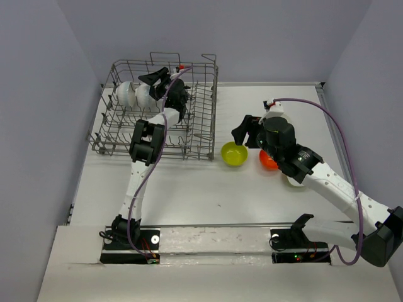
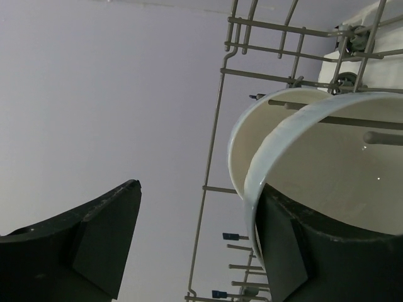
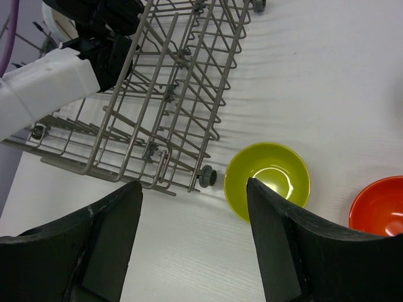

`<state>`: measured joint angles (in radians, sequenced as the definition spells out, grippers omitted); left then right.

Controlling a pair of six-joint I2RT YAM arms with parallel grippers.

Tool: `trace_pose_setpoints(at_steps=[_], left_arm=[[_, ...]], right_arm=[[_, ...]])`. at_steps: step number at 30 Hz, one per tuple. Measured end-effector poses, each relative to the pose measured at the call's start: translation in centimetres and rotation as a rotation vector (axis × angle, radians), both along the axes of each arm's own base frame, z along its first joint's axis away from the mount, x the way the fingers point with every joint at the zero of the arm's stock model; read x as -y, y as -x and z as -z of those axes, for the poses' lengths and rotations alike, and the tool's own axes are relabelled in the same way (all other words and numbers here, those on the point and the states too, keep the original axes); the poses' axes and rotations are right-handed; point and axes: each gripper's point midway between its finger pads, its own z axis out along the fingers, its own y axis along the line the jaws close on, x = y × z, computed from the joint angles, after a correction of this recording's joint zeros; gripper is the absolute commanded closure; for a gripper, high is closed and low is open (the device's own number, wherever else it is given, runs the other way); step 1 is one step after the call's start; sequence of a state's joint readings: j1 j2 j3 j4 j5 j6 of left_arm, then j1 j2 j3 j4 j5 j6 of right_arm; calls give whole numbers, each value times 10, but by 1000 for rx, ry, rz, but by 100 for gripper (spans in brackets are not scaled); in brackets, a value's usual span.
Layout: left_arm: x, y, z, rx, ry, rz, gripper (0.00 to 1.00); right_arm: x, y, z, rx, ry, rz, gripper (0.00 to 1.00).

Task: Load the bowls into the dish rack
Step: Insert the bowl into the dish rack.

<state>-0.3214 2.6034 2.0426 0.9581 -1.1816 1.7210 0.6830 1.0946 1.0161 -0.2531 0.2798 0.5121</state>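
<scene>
Left arm reaches to 12 o'clock into dish rack at surface's 10 o'clock. Left jaws wide, white bowl rim just beside one finger. Right arm bent over green bowl just beside rack corner, right jaws wide. Open surface at bowl's 6 o'clock.

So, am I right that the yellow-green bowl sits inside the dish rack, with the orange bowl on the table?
Not quite: the right wrist view shows the yellow-green bowl outside the dish rack, on the table like the orange bowl.
</scene>
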Motion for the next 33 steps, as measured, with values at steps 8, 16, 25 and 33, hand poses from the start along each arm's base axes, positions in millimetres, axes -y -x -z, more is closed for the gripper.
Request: trace_pose_setpoints(at_steps=[8, 16, 25, 33], left_arm=[[2, 1, 6, -13, 16, 8, 7], [4, 1, 5, -12, 53, 13, 1], [15, -2, 10, -32, 111, 22, 1], [23, -9, 13, -13, 217, 65, 1]], right_arm=[[0, 0, 0, 0, 0, 0, 27], [0, 0, 0, 0, 0, 0, 27], [-2, -3, 4, -13, 11, 0, 27], [-4, -6, -4, -6, 6, 1, 27]])
